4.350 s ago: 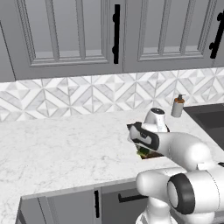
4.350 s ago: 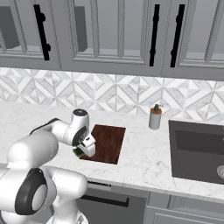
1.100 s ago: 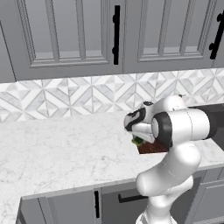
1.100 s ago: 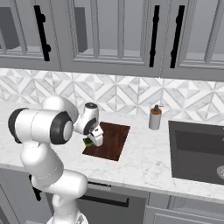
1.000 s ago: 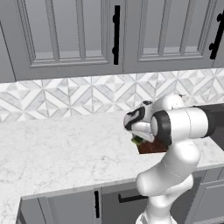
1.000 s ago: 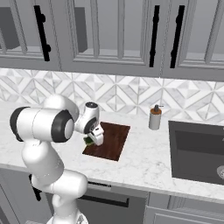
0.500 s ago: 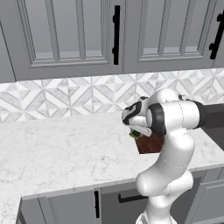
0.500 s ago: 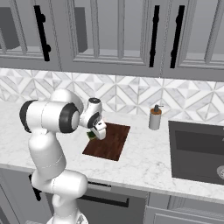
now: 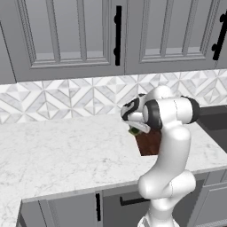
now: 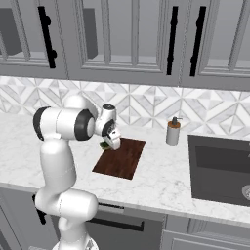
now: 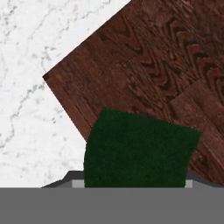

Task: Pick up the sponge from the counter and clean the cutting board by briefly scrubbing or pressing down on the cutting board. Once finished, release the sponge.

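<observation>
Now the end effector (image 10: 112, 142) grips the sponge (image 11: 138, 148), jaws held wide around it; hand view has the dark green block right between the tips, at 6 o'clock of frame. Change vs about four seconds back: the arm was low over the near edge of the cutting board (image 10: 122, 158) with the sponge down near the desk (image 9: 66, 155); since then it has swung up and toward the backsplash, and the elbow now stands tall. Over the last second the hand kept drifting toward the board's far left corner. Means pick-up is done and the sponge is being carried or positioned for the scrub; the press itself looks not yet done, my read.

Where things are: in the right base view the sponge shows as a green speck at the far left corner of the board, 10 o'clock from board centre, tucked under the end effector. In the left base view a green bit pokes out at 7 o'clock of the hand, just above the board's visible corner. Hand view: the board corner points to 9 o'clock, wood spreads from 12 to 4 o'clock beyond the sponge, white marble from 7 to 11 o'clock. Sponge overlaps the board's edge here; touching or hovering, cannot tell.

A soap bottle (image 10: 172, 131) stands well apart at 2 o'clock of the board, sink (image 10: 219, 168) at 3 o'clock.
</observation>
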